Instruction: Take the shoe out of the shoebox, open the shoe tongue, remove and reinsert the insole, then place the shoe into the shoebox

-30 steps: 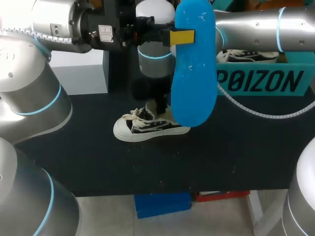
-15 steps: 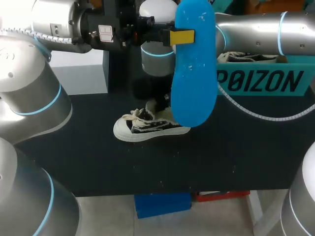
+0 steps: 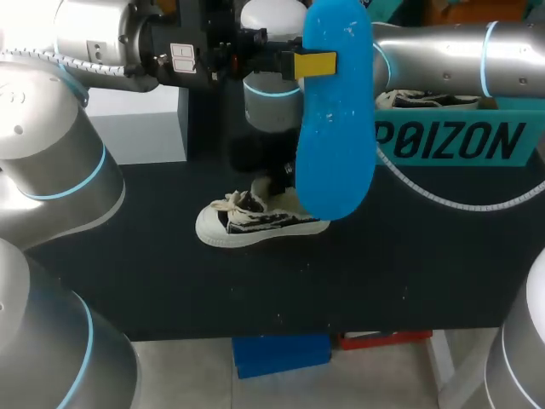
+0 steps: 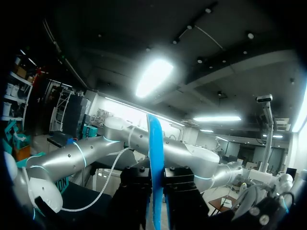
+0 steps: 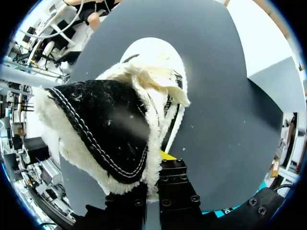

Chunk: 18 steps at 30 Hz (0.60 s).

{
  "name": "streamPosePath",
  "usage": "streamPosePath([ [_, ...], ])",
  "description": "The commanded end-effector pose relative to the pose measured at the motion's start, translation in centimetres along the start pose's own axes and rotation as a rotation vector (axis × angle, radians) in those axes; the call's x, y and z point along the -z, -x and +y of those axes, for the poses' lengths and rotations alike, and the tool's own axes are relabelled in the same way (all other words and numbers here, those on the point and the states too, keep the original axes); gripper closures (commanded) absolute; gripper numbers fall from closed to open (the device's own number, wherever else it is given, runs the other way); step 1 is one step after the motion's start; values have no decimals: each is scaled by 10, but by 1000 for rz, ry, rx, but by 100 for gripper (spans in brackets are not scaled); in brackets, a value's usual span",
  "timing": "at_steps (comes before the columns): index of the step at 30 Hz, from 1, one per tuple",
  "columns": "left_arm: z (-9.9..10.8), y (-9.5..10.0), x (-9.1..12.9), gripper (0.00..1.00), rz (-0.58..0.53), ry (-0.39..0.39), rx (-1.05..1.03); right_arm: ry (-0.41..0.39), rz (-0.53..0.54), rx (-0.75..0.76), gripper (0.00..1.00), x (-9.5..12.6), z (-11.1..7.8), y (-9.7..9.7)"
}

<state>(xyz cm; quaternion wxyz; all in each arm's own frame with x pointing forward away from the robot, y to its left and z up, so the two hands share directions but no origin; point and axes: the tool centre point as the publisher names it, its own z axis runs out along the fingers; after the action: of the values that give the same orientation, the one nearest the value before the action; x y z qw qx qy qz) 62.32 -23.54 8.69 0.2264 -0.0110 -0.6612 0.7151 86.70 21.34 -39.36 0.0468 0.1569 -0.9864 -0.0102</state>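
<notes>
I see large black capital lettering across the front wall of the teal cardboard shoebox (image 3: 535,136), and a small white label (image 3: 181,58) on my left arm (image 3: 94,34), its marks too small to read

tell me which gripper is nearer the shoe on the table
Right. The right gripper grips the shoe at its heel; the left gripper holds the blue insole up high, apart from the shoe.

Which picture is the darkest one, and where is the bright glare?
Left wrist view is darkest, with a lamp glaring behind the edge-on insole; head view is evenly lit, the shoe on a dark table; right wrist view is brightest.
</notes>
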Motion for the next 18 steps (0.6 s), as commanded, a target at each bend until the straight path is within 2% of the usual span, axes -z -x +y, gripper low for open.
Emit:
streamPosePath([
  [1,1,0,-2,100,-2,-2,-1,-3,-16,-37,100,41,-9,-12],
  [5,1,0,-2,100,-2,-2,-1,-75,-39,-218,100,73,-18,-14],
  [8,1,0,-2,100,-2,-2,-1,-92,-23,-404,100,89,-23,-15],
  [10,1,0,-2,100,-2,-2,-1,-68,-14,-525,100,96,-27,-16],
  [12,1,0,-2,100,-2,-2,-1,-77,-28,-658,100,102,-30,-17],
  [18,1,0,-2,100,-2,-2,-1,-5,-80,-1120,100,118,-39,-16],
])
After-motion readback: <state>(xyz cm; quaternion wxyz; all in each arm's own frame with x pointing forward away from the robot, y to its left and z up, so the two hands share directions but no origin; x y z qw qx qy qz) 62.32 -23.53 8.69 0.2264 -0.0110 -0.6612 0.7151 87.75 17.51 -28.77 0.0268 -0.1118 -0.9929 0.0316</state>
